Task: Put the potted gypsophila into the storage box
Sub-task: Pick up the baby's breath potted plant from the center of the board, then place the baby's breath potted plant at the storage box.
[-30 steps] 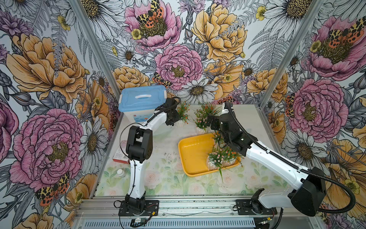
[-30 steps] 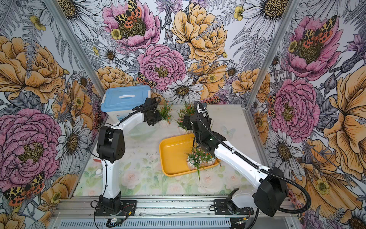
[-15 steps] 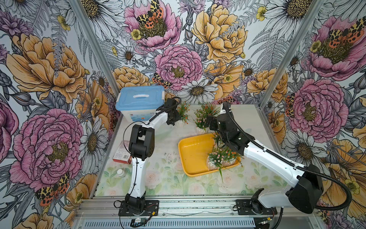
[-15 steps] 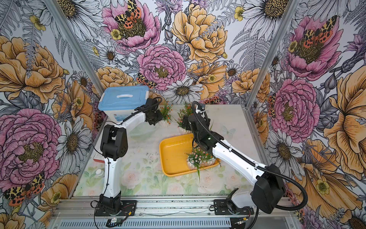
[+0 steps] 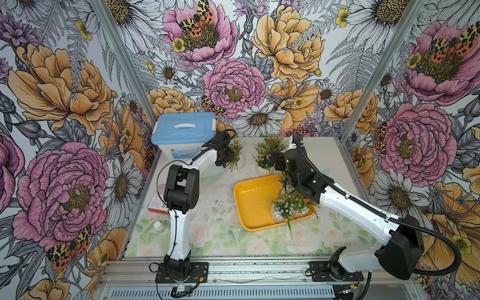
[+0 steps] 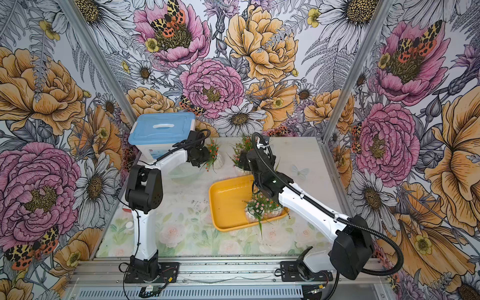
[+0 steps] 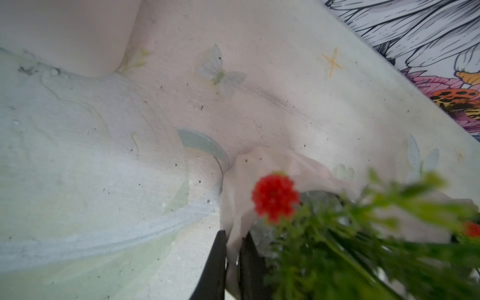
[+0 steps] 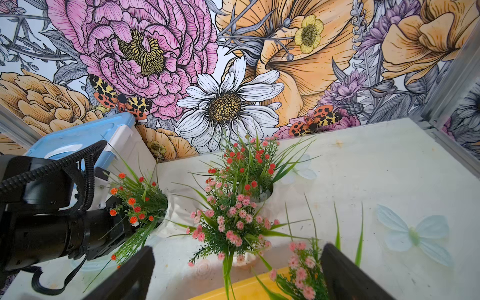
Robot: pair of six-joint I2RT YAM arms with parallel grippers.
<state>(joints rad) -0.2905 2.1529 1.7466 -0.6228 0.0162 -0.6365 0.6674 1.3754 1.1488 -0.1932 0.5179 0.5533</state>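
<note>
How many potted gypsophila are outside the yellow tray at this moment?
3. An orange-flowered plant, pinched by the left gripper beside the blue-lidded bin; a red-flowered plant near the back wall; a pink-flowered plant before it. The right arm may hide more.

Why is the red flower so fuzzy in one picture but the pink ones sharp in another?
Left wrist view: the red blossom and green sprigs sit near the camera, so they blur, while the tabletop behind looks sharper. Right wrist view: the pink-flowered plant stands farther off and looks crisp.
</note>
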